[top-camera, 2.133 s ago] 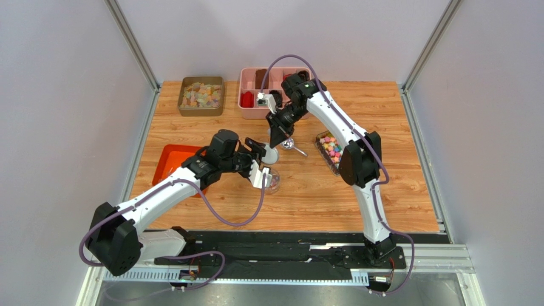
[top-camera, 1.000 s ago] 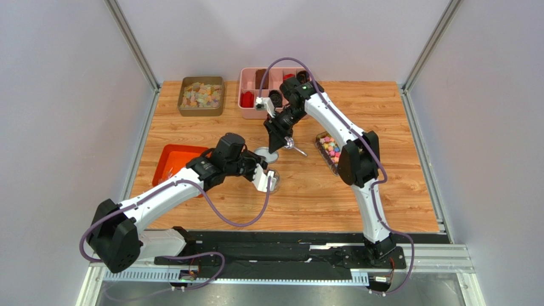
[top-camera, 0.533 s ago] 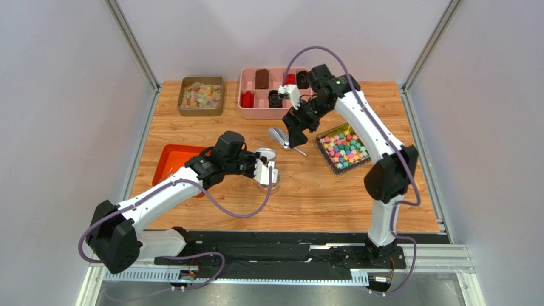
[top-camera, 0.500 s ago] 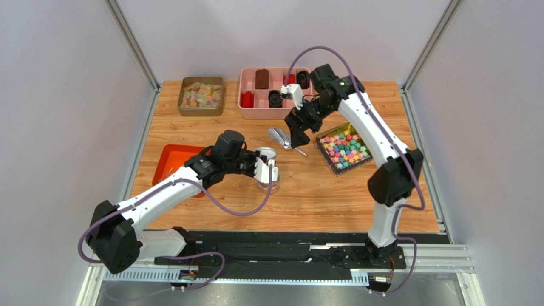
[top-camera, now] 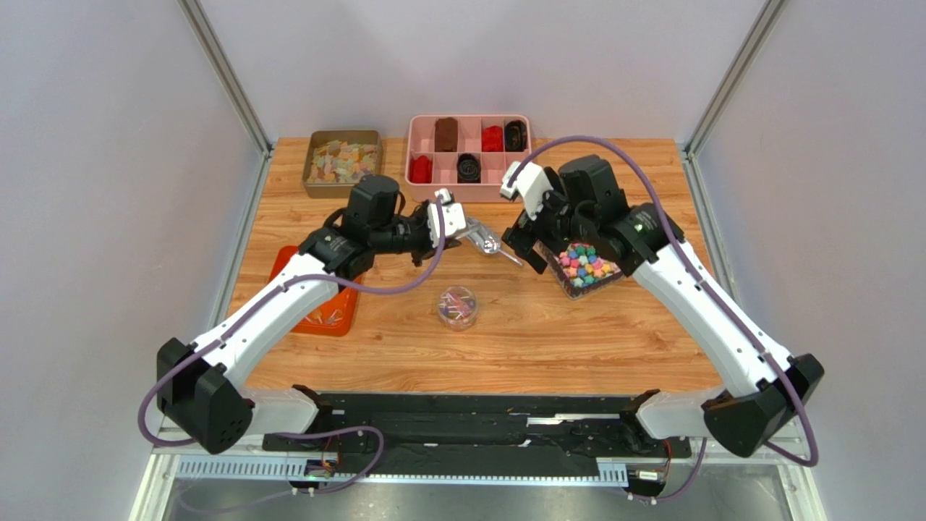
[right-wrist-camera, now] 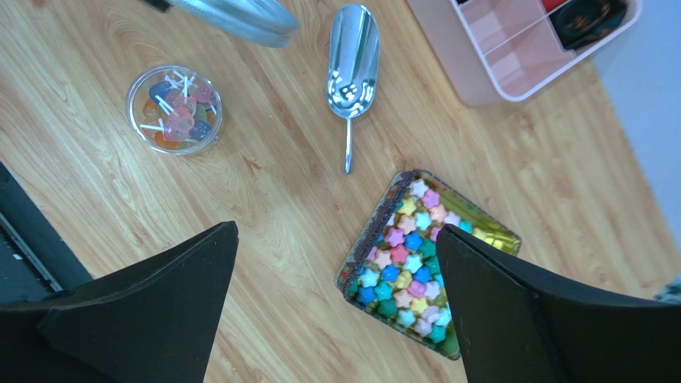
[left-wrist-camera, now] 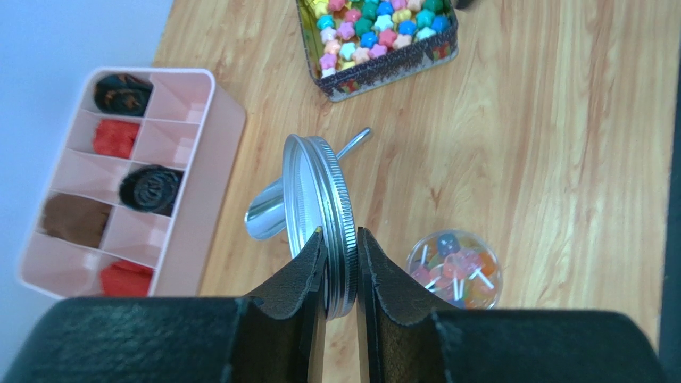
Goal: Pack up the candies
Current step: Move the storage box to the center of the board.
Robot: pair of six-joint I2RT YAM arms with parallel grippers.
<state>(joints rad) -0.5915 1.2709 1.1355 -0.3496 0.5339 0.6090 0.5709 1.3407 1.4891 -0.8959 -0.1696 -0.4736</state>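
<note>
Left end effector (left-wrist-camera: 340, 235): clenched on the rim of a metal lid (left-wrist-camera: 313, 187), which it holds on edge above the tabletop (top-camera: 565, 337), over the scoop (right-wrist-camera: 352, 60). Judgement: an edge grip leaves the lid's open face free to be turned down onto a jar mouth.

Right end effector (right-wrist-camera: 336, 239): released, fingers spread wide with nothing between them. It hangs over the tin of star sweets (right-wrist-camera: 416, 255), out of the left arm's way.

The candies (left-wrist-camera: 454, 267) lie inside the open clear jar (top-camera: 458, 306), which stands alone mid-tabletop, well apart from both end effectors.

Filling appears done; capping is the likely remaining step. Risk: the lid seating crooked on the threads.
</note>
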